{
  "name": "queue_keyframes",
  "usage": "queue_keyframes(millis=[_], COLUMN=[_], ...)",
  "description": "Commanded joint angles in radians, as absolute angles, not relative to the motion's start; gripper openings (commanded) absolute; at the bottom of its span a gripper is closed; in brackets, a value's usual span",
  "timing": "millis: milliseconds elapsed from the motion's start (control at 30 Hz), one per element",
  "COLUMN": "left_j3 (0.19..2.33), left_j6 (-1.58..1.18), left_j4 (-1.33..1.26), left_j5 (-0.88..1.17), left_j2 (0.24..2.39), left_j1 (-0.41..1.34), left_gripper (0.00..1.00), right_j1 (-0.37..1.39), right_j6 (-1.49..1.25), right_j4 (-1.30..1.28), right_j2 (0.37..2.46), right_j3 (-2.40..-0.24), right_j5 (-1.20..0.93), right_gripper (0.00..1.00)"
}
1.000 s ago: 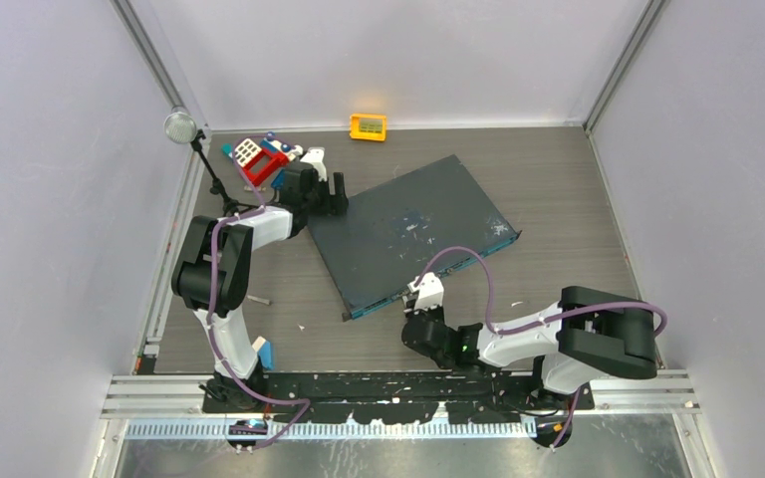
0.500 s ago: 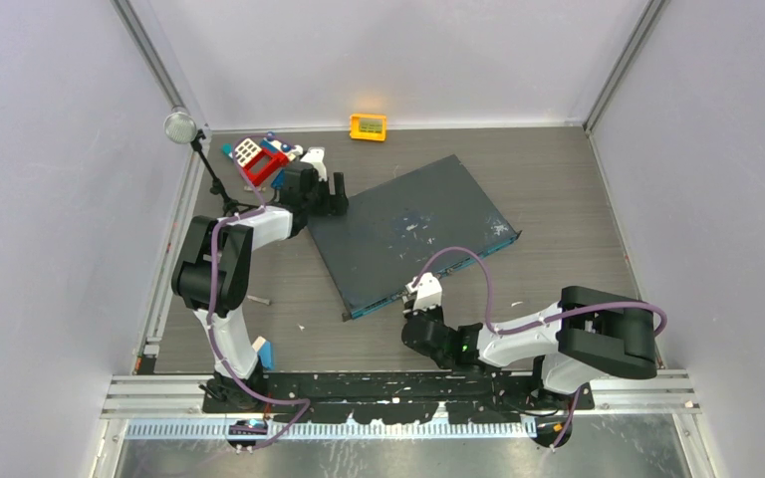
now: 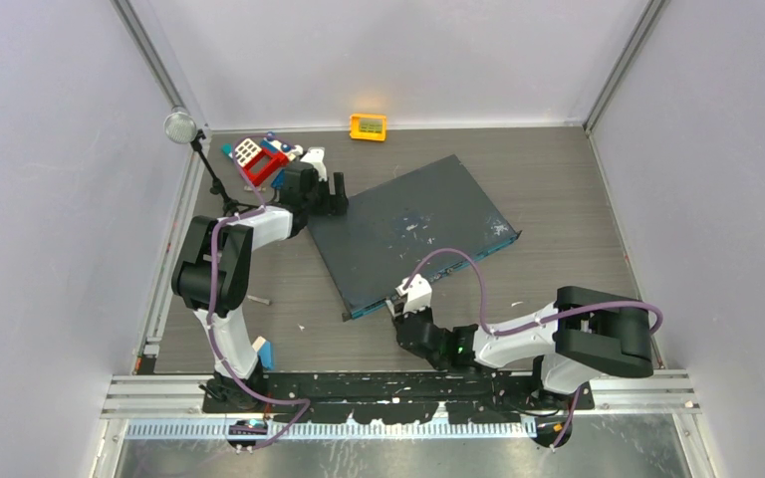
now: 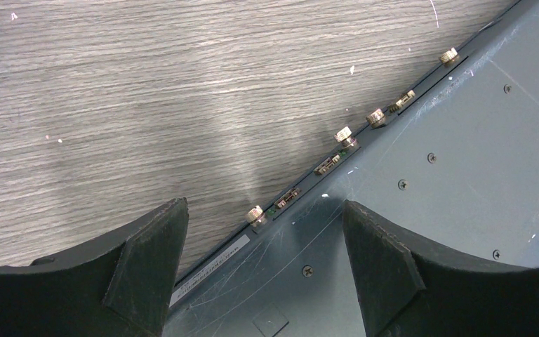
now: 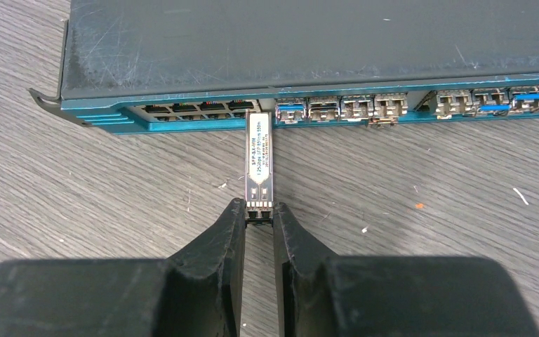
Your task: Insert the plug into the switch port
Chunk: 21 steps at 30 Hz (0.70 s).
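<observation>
My right gripper point(image 5: 258, 210) is clamped on the tail of the plug point(image 5: 259, 158). Its long axis runs straight away from me, nose at the switch port point(image 5: 265, 107) in the teal face of the switch box point(image 5: 309, 42); how deep, I cannot tell. Over the box's far edge, my left gripper point(image 4: 265, 214) stands wide apart, holding nothing.

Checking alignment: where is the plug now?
Right wrist view: the plug, pinched by the right gripper, has its tip at the switch's teal front face near one end.
</observation>
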<state>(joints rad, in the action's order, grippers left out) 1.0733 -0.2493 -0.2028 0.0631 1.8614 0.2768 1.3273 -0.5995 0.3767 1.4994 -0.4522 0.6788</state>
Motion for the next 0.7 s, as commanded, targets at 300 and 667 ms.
queue_keyframes(millis=[300, 667], left_j3=[1.077, 1.077], left_j6=[-0.212, -0.209], left_j4=[-0.117, -0.114], left_j5=[0.044, 0.041], left_j2=[1.896, 1.896], left_j1=[0.290, 0.293], left_gripper=[0.82, 0.82], right_j1=[1.336, 1.337], right_j6=[-0.689, -0.727], right_j4=[0.306, 0.296], right_j2=[1.481, 1.451], right_j3=[-0.482, -0.457], right_j5=[0.747, 0.778], right_gripper=[0.00, 0.00])
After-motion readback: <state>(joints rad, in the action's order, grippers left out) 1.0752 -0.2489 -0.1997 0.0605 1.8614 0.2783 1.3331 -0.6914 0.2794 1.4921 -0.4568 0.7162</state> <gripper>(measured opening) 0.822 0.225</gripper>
